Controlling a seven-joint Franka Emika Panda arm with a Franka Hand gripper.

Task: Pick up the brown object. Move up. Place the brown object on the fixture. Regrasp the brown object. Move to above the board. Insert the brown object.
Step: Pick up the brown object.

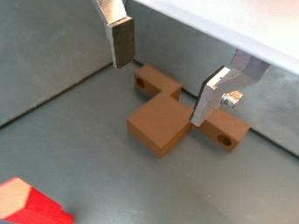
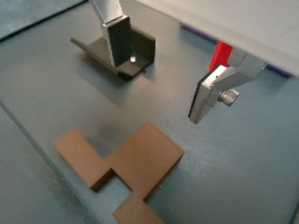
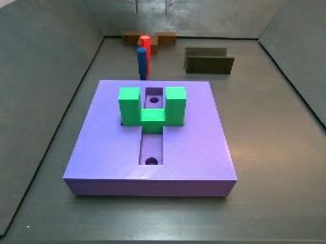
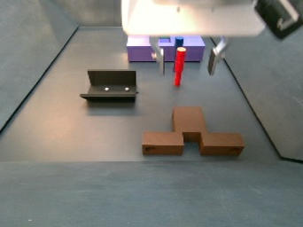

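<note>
The gripper (image 4: 187, 55) hangs above the grey floor (image 4: 71, 115) with its two silver fingers spread wide and nothing between them; in both wrist views the dark-padded plates (image 1: 122, 42) (image 2: 117, 42) stand well apart over the floor. The brown object (image 4: 192, 135) lies flat on the floor, below the gripper and not touched by it. Here it shows as a T-like piece: a square block with two short arms, a gap between them. In a wrist view the brown object (image 1: 176, 114) lies between and below the fingers, with a round hole visible in the arm nearest one finger and another in the other arm. In a wrist view (image 2: 122, 171) it lies low in the picture, clear of both fingers. The fixture (image 4: 109, 86), a dark L-shaped bracket with small pale dots on its base, stands on the floor to the side of the brown object and well apart from it; it also shows behind one finger in a wrist view (image 2: 117, 54). Two separate upright posts (image 4: 180, 64), one red and one blue, stand beyond the brown object, between the gripper's fingers as seen in a side view. The board (image 3: 102, 143), a thick purple slab, carries a green U-shaped block (image 3: 152, 107) over its lengthwise groove, with the posts (image 3: 144, 55) and the fixture (image 3: 209, 61) behind it.
</note>
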